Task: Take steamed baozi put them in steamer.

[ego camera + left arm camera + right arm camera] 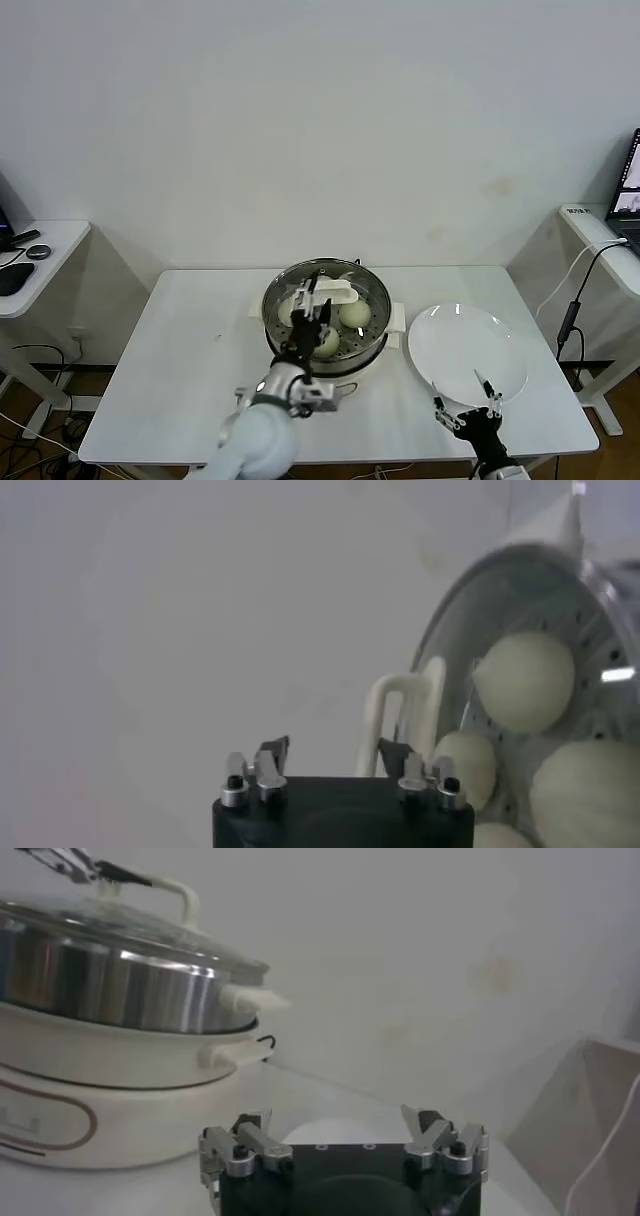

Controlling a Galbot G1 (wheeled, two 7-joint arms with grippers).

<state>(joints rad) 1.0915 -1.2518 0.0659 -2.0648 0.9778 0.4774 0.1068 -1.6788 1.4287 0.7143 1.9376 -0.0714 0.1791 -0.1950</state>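
The steamer [372, 345] stands mid-table, a steel pot on a cream base [90, 1118]. The glass lid [120, 923] with a white handle [335, 293] sits on it. Several cream-white baozi [355, 313] lie inside on the perforated tray and show through the lid; they also show in the left wrist view [525, 680]. My left gripper [312, 300] hovers over the lid, open and empty, with the handle [405, 715] just beyond one fingertip. My right gripper [465, 402] is open and empty near the table's front edge, in front of the plate.
A flat round white plate [465, 350] lies bare to the right of the steamer, and its far edge shows in the right wrist view [330, 1133]. Side desks stand at far left [40, 260] and far right [600, 235] with cables.
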